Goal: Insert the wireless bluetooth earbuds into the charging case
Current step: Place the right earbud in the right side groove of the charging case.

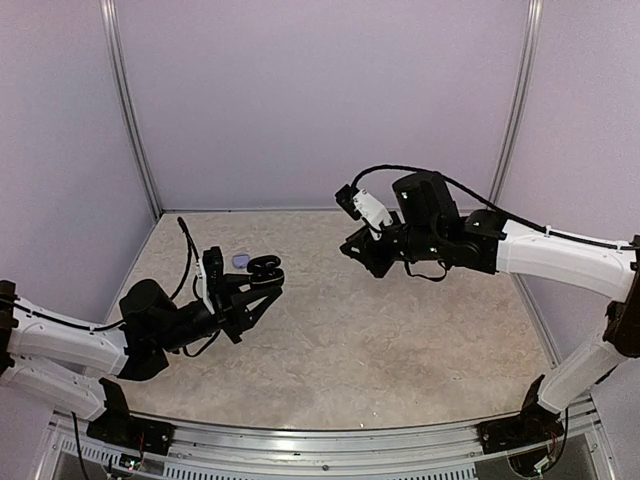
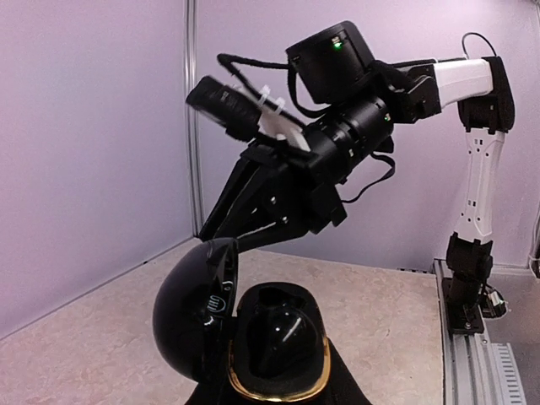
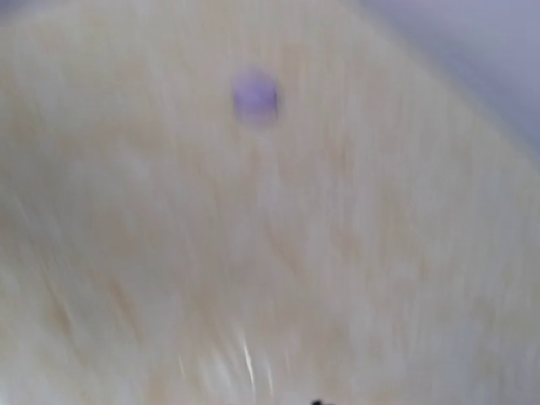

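Your left claw (image 1: 255,286) is clamped on the black charging case (image 2: 278,337), its lid swung wide beside the gold-rimmed base. The wells look glossy black, so you cannot tell whether an earbud sits inside. A small lilac thing (image 1: 240,260) lies on the table (image 1: 380,340) just beyond that claw. Your right claw (image 2: 211,229) hangs pinched together, angled down well to the right of the case; whether it grips an earbud cannot be told

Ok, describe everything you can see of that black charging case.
The charging case is a glossy black, pebble-shaped shell, hinged open. Its domed lid, bearing a small pale logo, stands upright; the base has a gold rim around dark moulded wells. The left gripper holds it above the table.
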`<state>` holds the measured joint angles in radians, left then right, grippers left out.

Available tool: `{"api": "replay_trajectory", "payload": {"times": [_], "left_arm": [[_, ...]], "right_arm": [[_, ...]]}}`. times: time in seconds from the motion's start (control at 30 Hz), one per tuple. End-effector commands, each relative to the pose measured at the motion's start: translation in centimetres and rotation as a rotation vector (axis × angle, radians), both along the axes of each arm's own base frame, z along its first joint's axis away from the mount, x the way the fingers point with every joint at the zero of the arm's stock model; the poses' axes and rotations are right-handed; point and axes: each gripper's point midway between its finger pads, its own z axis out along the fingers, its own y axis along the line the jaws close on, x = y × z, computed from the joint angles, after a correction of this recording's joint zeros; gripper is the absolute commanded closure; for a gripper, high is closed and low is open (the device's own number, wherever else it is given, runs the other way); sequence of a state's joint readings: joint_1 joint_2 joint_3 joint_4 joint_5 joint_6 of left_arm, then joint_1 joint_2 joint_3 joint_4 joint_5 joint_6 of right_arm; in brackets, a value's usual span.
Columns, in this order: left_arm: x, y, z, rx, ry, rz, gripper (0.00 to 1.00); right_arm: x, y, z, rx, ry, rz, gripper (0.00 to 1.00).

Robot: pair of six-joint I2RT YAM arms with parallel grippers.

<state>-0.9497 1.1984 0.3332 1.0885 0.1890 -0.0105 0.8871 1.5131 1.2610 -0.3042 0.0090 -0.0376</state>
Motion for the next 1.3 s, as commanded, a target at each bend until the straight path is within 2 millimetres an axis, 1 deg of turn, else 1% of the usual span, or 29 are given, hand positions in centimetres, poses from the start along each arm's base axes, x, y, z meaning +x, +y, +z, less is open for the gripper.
{"api": "replay_trajectory", "payload": {"times": [0.0,0.13,0.2,0.3,0.4,0.53,0.73,1.03,1.27], "left_arm": [[1.7,0.7,2.8,-0.072,-0.059,0.108,1.00],[2.0,0.7,3.3,-0.092,-0.068,0.123,1.00],[2.0,0.7,3.5,-0.099,-0.075,0.128,1.00],[2.0,0.6,3.6,-0.101,-0.085,0.128,1.00],[1.9,0.4,3.6,-0.103,-0.088,0.125,1.00],[1.7,0.3,3.7,-0.109,-0.094,0.118,1.00],[1.4,0.0,3.6,-0.111,-0.094,0.103,1.00],[1.1,-0.2,3.7,-0.119,-0.092,0.087,1.00],[1.2,-0.4,3.5,-0.117,-0.086,0.085,1.00]], "right_arm": [[-1.5,1.8,6.0,0.228,-0.120,0.084,0.85],[-4.0,2.9,9.6,0.353,-0.193,0.168,0.84],[-5.2,3.7,10.7,0.392,-0.213,0.208,0.84],[-7.0,4.9,12.2,0.440,-0.254,0.263,0.84],[-8.7,5.8,12.9,0.486,-0.279,0.319,0.84],[-10.1,7.0,13.0,0.513,-0.300,0.360,0.84],[-10.7,8.9,12.0,0.499,-0.311,0.388,0.84],[-11.1,10.1,11.8,0.505,-0.333,0.413,0.84],[-11.3,10.3,11.9,0.514,-0.342,0.424,0.84]]}}
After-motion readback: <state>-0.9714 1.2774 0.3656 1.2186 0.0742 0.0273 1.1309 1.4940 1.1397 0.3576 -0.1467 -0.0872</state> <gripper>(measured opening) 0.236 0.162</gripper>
